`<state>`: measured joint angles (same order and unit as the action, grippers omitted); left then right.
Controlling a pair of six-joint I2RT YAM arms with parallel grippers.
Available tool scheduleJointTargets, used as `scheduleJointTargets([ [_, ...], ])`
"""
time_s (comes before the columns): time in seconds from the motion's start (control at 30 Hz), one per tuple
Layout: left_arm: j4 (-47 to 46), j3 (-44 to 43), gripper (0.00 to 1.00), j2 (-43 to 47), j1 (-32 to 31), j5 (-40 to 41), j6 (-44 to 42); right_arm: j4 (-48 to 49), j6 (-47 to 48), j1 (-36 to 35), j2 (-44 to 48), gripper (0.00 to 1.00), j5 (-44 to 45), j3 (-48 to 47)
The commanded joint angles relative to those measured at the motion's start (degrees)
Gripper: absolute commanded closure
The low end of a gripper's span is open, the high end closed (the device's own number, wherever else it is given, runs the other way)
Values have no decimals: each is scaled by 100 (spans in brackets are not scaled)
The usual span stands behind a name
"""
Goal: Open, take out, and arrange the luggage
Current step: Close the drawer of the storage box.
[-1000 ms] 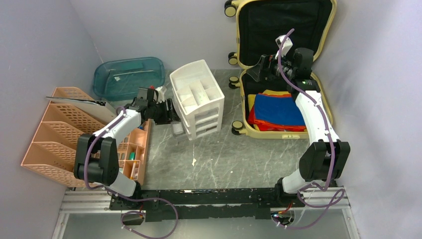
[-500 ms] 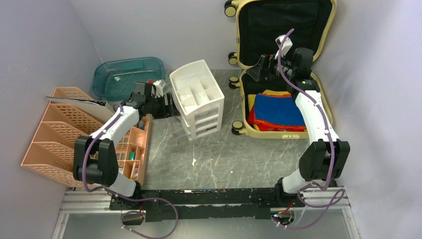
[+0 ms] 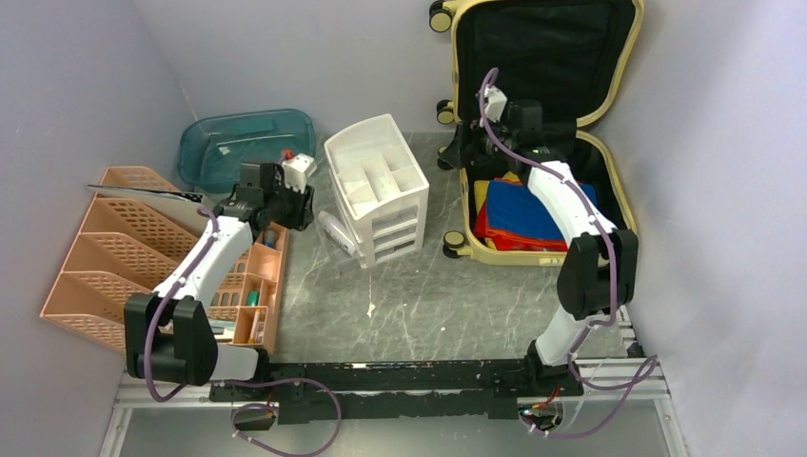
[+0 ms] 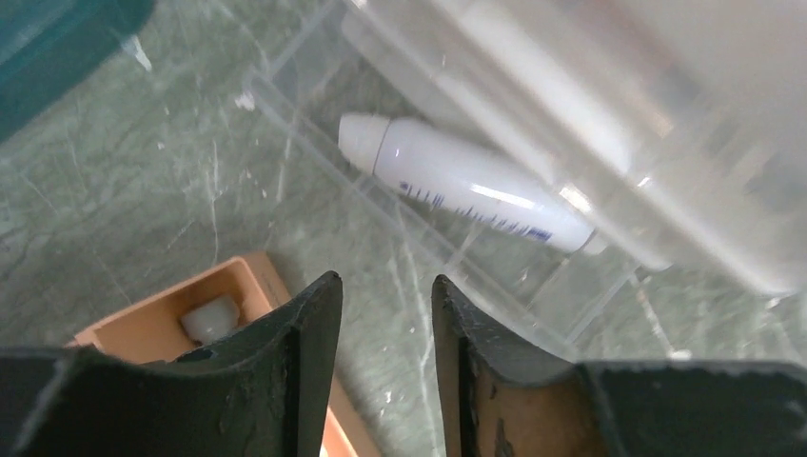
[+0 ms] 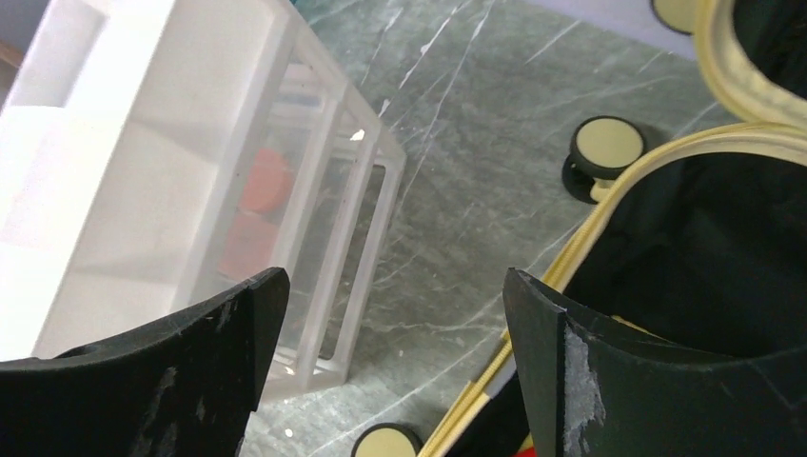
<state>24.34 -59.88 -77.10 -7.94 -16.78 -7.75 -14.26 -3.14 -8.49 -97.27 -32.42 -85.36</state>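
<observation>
Widely parted right claw (image 5: 390,286), over luggage (image 5: 733,141) edge, drawer unit (image 5: 143,143) near

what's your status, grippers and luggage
Left gripper part open, empty, short of white bottle in clear drawer. Right gripper wide open, empty, beside luggage. Lid up, folded clothes inside. Nothing blocking them.

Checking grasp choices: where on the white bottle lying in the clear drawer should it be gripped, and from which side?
Probably the white bottle at mid-body, from above: it lies on its side, and the clear drawer walls hem it in sideways. Pinch across its narrow width.
</observation>
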Motion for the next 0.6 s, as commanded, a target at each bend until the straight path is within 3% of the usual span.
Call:
scheduleJointTargets([
  [0.0, -227, 479, 59, 46, 6, 282, -1078, -17, 107, -176, -287, 14, 252, -293],
  [0.1, -503, 750, 64, 15, 3, 512, -1175, 44, 25, -243, -466, 14, 167, -247],
  [0.3, -1010, 1101, 65, -108, -3, 351, -869, 110, -139, -249, -763, 14, -162, -224],
  [0.57, -1234, 1038, 70, -684, -189, 180, -447, 282, -389, -269, -981, 16, -633, -130],
])
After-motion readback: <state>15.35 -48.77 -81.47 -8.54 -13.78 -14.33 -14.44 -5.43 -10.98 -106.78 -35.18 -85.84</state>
